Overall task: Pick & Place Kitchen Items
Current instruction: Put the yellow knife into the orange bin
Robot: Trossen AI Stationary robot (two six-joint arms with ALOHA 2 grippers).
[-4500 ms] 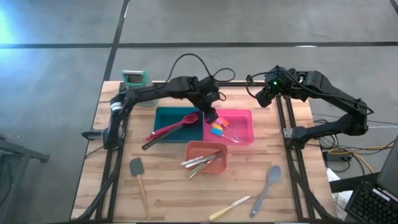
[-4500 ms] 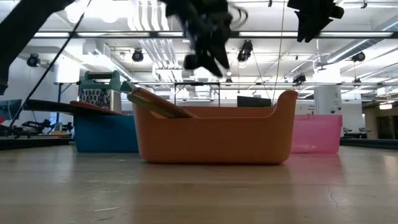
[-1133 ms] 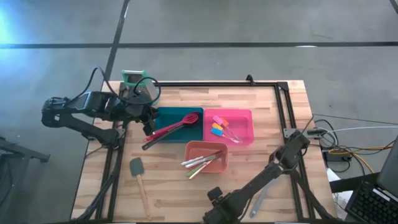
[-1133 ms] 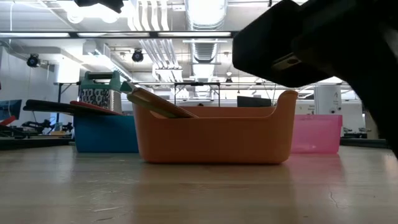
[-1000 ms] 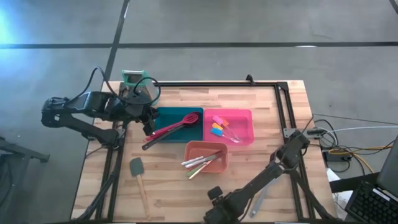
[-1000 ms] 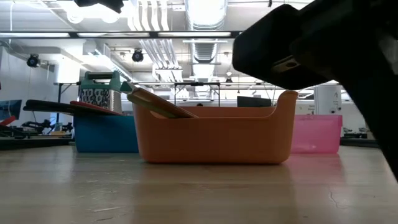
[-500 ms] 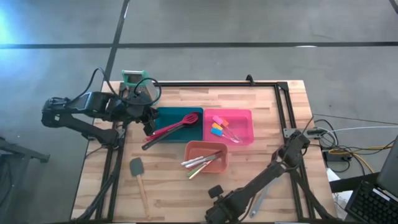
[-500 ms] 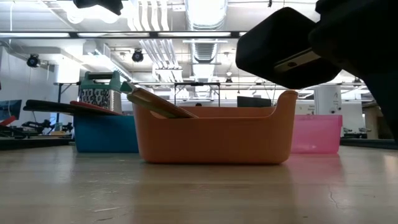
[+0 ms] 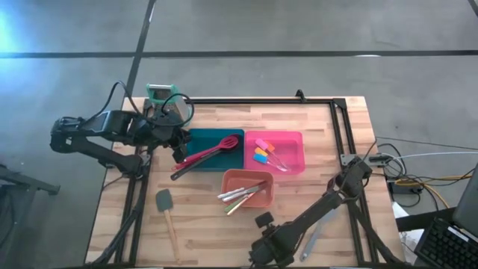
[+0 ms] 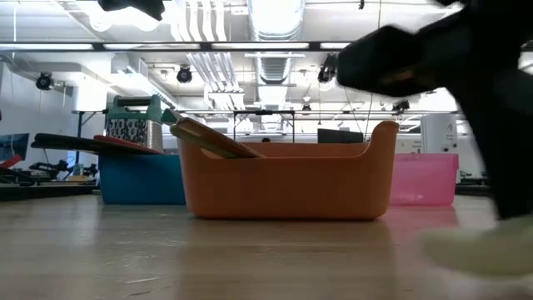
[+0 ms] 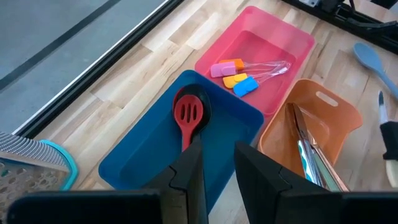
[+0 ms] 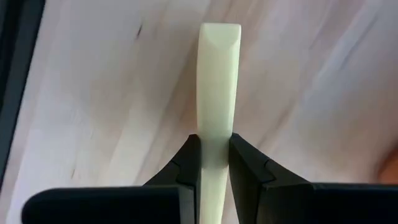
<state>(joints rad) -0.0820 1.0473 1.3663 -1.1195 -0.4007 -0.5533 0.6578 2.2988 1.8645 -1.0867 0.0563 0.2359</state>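
**Inspector:** Report the right gripper.

**Operator:** I see the right gripper (image 12: pixel 214 163) low at the table's (image 9: pixel 321 142) near edge, its fingers pinching the pale yellow knife handle (image 12: pixel 218 81).

**Inspector:** And the left?

**Operator:** The left gripper (image 11: pixel 217 163) hangs over the blue tray's (image 9: pixel 196 139) left end, fingers close together, nothing between them. The red slotted spoon (image 11: pixel 189 113) lies in that tray; small spatulas (image 9: pixel 261 153) in the pink tray (image 9: pixel 295 142); knives (image 9: pixel 243 194) in the orange tray (image 9: pixel 258 202). A grey spoon (image 11: pixel 369 59) lies loose.
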